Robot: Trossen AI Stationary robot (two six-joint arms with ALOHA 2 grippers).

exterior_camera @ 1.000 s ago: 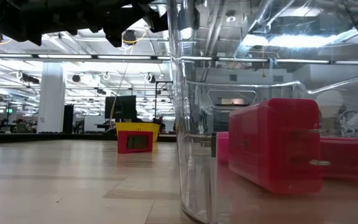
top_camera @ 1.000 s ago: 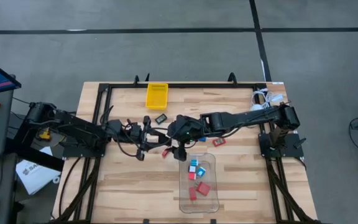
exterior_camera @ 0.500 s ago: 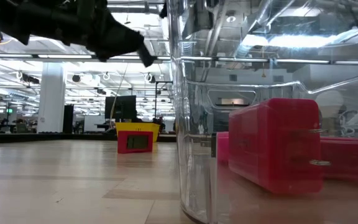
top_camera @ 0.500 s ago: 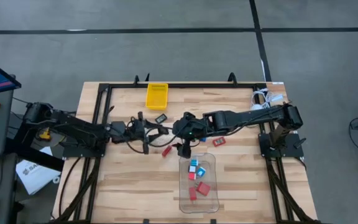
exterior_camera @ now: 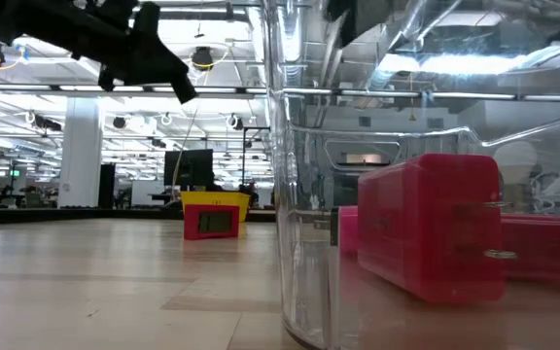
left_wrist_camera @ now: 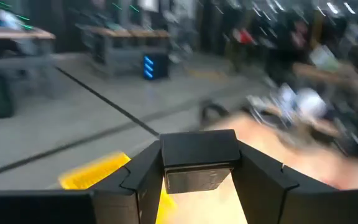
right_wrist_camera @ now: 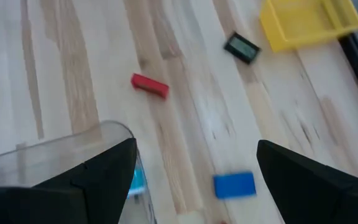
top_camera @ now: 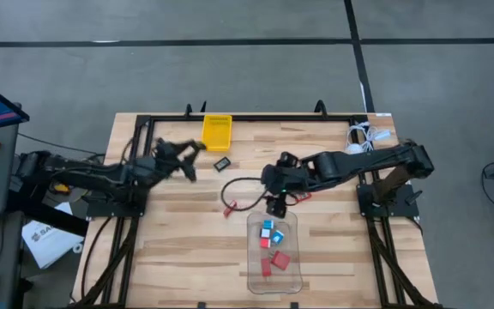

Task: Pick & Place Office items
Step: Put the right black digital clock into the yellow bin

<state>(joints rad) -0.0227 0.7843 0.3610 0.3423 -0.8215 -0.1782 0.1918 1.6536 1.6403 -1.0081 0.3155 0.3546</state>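
looking down on the table from my remote station, i saw the left gripper (top_camera: pixel 187 153) raised near the yellow tray (top_camera: pixel 216 131) at the far edge, its fingers (left_wrist_camera: pixel 143 177) clamped on a black rectangle (left_wrist_camera: pixel 199 160) with a pale label. just beside the tray lay a second black piece (top_camera: pixel 222 163) on bare wood. further right, a red block (top_camera: pixel 229 209) sat alone, near the mouth of the clear bin (top_camera: pixel 274 285), which already held red blocks and white-and-cyan bits (top_camera: pixel 269 230). above the bin's far end hung the right gripper (top_camera: pixel 274 204), its fingers (right_wrist_camera: pixel 92 179) wide apart and empty. a blue block (right_wrist_camera: pixel 234 185) lay close ahead of it.

i judged these pieces light, stiff and somewhat slick; pinching across the narrow sides seemed best. open wood surrounded the loose red block, but the bin wall stood close on one side.
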